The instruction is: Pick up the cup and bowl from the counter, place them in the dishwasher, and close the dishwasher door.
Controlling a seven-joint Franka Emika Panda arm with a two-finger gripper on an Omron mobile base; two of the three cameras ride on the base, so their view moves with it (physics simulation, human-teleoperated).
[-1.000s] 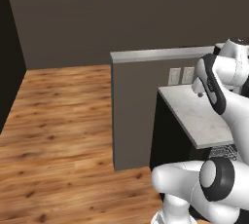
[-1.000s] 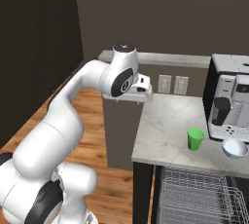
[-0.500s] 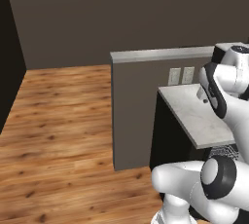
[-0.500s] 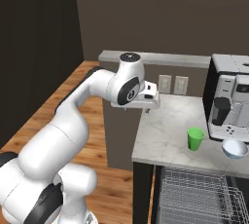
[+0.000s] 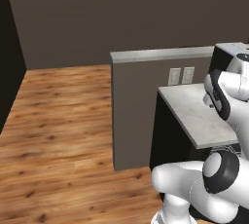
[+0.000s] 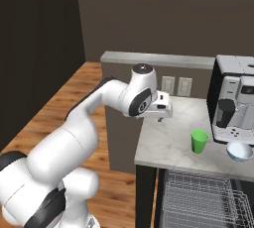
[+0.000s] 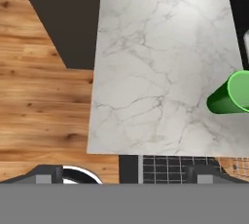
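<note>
Nearest, in the right base view: silver wire-mesh rack (image 6: 203,199) of the black-fronted dishwasher drawn out below the bench edge, door evidently down, ready to take loads from above. Above it, pale marbled stone bench (image 6: 168,140), carrying the small bright green tapered cup (image 6: 199,141) upright near the front edge, and the small white rounded bowl (image 6: 239,150) just beside it on the right, close to the black-and-silver coffee machine (image 6: 235,98). Both still on the bench, neither loaded.

White arm's claw (image 6: 162,113) hovering over the left bench end, spread wide and empty, well apart from the cup. Seen from the hand: cup (image 7: 231,94) at the right edge, broad bare marble between.

Judged: plenty of open room for a sideways approach to the cup; tighter at the bowl, hemmed by the machine. Farther back, grey partition wall (image 6: 154,63) with two sockets (image 6: 176,85).
</note>
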